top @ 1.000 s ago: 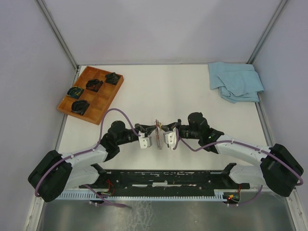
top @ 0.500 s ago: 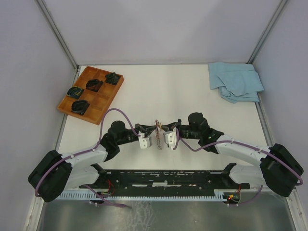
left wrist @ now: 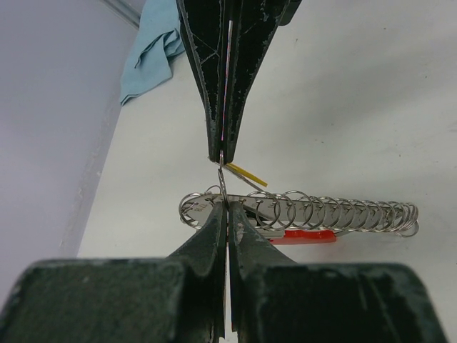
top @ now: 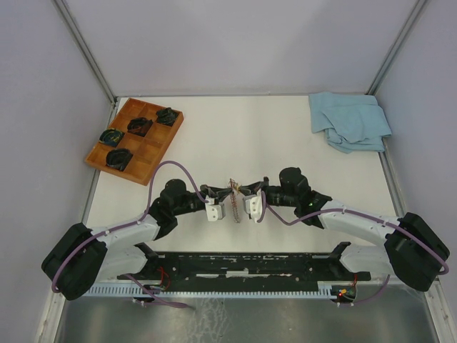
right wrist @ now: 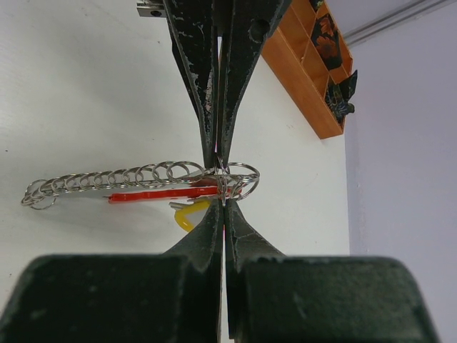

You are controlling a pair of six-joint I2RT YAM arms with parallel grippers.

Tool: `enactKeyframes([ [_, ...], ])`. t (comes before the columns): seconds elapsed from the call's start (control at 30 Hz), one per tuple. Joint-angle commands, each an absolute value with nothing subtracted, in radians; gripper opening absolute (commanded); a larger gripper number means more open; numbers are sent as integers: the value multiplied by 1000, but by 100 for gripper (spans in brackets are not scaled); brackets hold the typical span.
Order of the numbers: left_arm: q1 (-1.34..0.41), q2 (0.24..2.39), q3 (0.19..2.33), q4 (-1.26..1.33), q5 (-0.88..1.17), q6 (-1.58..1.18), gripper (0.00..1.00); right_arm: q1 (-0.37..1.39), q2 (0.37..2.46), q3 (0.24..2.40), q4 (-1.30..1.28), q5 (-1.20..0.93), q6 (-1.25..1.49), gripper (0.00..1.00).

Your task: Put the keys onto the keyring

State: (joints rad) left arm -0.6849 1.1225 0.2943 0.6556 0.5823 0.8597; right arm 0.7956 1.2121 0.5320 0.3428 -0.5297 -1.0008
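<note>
White tabletop (top: 235, 136) is seen beneath. Near its middle, the small thin metal keyring (left wrist: 223, 183) is pinched from opposite sides by the left gripper (left wrist: 226, 207) and right gripper (right wrist: 223, 203), both jaw pairs pressed together on it. A yellow-headed key (right wrist: 187, 216) is seen just beside the red-headed key.

My left arm (top: 125, 232) and right arm (top: 357, 221) had black joints, pale grey links and looping purple cables (top: 170, 163); my left end effector (left wrist: 226, 207) was scuffed black.
</note>
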Motion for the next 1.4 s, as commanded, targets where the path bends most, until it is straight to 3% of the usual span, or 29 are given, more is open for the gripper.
enactKeyframes([
  [0.0,-690,1105,334,693,649,851,3,804,1219,557,390,-609,-1011,1],
  [1.0,-690,1099,346,699,659,825,3,827,1247,603,422,-649,-972,1],
  [1.37,-689,1082,308,791,595,767,3,827,1156,541,351,-425,-939,1],
])
